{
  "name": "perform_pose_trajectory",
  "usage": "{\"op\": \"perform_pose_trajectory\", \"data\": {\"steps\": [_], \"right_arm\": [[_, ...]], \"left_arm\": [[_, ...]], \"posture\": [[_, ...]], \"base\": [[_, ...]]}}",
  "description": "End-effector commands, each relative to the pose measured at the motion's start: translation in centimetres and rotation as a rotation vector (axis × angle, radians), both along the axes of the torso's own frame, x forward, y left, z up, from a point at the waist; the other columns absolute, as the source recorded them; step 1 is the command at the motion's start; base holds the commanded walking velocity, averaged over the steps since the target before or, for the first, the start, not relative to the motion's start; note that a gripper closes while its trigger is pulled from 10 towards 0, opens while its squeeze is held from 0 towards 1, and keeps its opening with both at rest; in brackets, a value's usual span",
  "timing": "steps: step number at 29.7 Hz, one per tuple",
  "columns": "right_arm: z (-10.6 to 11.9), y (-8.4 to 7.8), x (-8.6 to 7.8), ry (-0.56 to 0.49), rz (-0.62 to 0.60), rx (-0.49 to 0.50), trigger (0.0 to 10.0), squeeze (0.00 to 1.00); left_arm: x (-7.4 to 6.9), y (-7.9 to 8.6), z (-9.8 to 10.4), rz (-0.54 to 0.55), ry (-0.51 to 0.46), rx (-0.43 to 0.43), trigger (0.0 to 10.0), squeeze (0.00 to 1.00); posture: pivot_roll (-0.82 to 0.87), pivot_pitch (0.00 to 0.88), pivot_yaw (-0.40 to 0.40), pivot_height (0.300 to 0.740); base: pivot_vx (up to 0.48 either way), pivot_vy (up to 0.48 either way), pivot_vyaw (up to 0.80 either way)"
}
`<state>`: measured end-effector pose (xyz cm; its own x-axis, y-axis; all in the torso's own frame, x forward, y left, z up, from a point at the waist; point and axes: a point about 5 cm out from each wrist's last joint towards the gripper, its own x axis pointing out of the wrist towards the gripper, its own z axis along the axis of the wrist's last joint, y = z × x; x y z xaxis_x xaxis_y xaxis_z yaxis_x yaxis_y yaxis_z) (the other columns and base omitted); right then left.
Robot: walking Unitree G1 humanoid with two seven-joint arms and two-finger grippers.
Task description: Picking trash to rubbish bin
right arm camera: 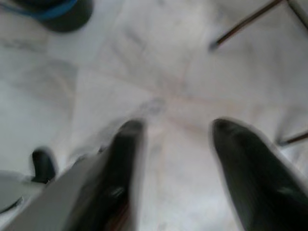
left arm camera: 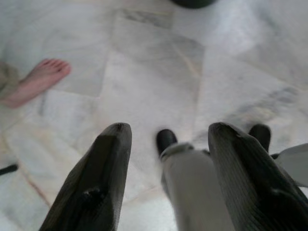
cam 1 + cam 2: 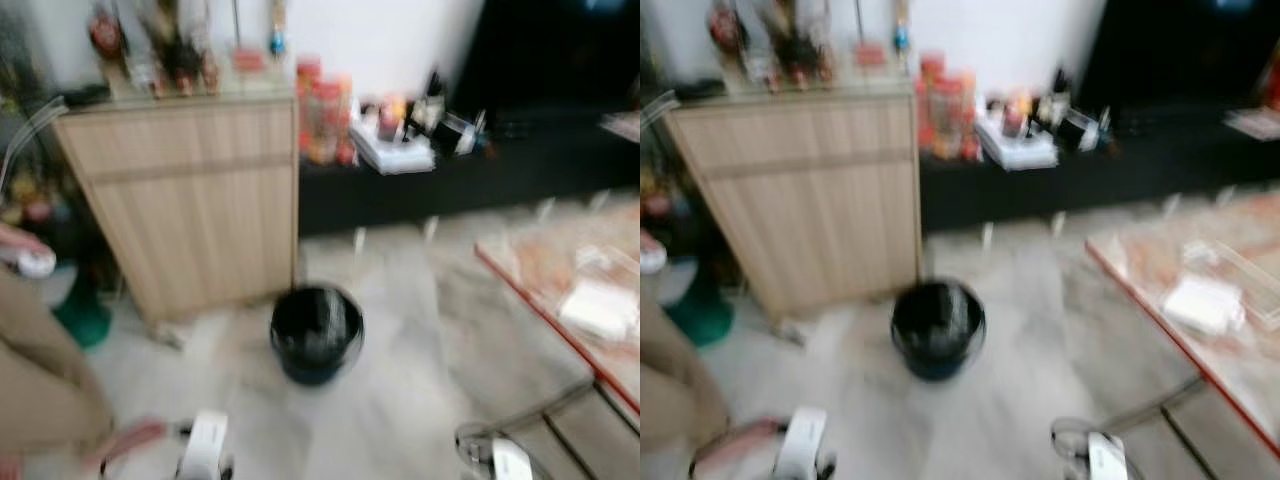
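A black rubbish bin (image 3: 316,332) with a dark liner stands on the pale marble floor in front of a wooden cabinet. The picture is blurred. My left gripper (image 2: 171,127) hangs high over the floor, open, with nothing between its fingers. My right gripper (image 1: 178,125) is also high over the floor, open and holding nothing; the bin's blue-rimmed base (image 1: 53,12) lies ahead of it. Both wrists, left (image 3: 205,450) and right (image 3: 500,458), sit at the bottom of the head view, short of the bin. A white flat item (image 3: 598,306) lies on the table at the right.
A light wooden cabinet (image 3: 190,200) stands behind the bin, and a low black shelf (image 3: 450,175) with bottles and clutter runs to the right. A red-edged table (image 3: 545,290) fills the right side. A person's leg and bare foot (image 2: 41,79) are at my left.
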<state>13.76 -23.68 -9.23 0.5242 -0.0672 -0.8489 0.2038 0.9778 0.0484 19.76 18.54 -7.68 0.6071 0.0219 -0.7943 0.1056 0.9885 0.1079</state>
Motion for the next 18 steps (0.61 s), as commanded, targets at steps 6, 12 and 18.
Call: {"op": "perform_pose_trajectory", "data": {"steps": [6, 12, 18], "right_arm": [[1.6, -0.6, 3.6, -0.074, -0.015, -0.016, 10.0, 0.00], [1.6, 1.2, 4.8, -0.084, -0.005, -0.002, 10.0, 0.00], [1.2, 5.1, 5.5, -0.081, 0.019, 0.023, 10.0, 0.00]], "left_arm": [[-0.1, -0.5, -0.1, -0.021, 0.009, -0.003, 10.0, 0.00], [-0.1, -0.5, -0.1, -0.022, 0.009, -0.003, 10.0, 0.00], [-0.2, -0.5, -0.1, -0.027, 0.009, -0.003, 10.0, 0.00]], "posture": [[0.01, 0.039, -0.104, 0.740], [0.01, 0.038, -0.101, 0.740], [0.01, 0.015, -0.093, 0.740]], "base": [[0.000, 0.000, 0.00], [0.000, 0.000, 0.00], [0.000, 0.000, 0.00]]}}
